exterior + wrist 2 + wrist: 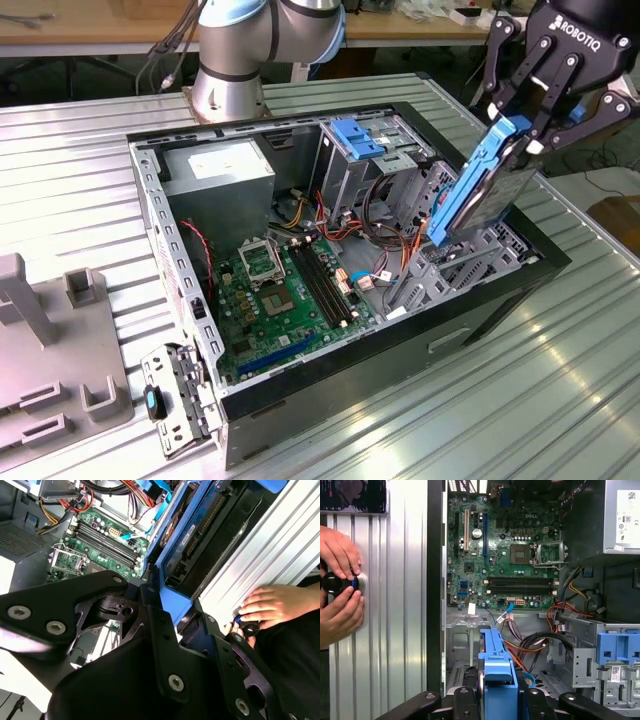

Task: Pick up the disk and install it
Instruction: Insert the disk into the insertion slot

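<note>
My gripper (528, 131) has its jaws clamped on the upper end of the disk (482, 190). Its long axis slopes down (tilted, not upright) toward the drive cage (452, 268), with the lower end just above it.

I see an open black computer case (330, 375), green motherboard (275, 300) inside; grey plastic fixture (50, 370) at its eight o'clock, exterior view.

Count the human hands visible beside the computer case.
2. One hand and the other hand are at the ribbed metal table beside the computer case, holding a small black round part between them. Others may be hidden.
</note>
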Action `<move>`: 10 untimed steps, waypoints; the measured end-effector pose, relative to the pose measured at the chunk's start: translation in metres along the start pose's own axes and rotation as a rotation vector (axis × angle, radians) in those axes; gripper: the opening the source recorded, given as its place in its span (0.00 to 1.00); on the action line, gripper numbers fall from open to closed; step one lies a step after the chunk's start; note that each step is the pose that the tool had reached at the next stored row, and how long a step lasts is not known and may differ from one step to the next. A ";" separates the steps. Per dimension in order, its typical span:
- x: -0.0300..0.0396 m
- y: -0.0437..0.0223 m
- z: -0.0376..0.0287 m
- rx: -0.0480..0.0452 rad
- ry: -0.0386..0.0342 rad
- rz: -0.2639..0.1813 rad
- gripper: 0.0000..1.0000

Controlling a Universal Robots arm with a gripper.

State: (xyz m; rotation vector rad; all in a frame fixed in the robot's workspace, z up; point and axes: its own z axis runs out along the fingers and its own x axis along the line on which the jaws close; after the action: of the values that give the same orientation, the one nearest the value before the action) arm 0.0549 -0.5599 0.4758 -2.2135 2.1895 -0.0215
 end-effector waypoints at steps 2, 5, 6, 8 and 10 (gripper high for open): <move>0.0001 -0.0001 0.0031 0.0000 0.0002 0.000 0.37; 0.0009 -0.0016 0.0088 0.0000 0.0001 0.000 0.37; 0.0010 -0.0021 0.0102 0.0000 0.0002 0.000 0.37; 0.0013 -0.0022 0.0139 0.0000 0.0001 0.000 0.37; 0.0015 -0.0024 0.0161 0.0000 0.0001 0.000 0.37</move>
State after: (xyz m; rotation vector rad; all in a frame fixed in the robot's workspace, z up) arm 0.0578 -0.5612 0.4597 -2.2136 2.1895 -0.0216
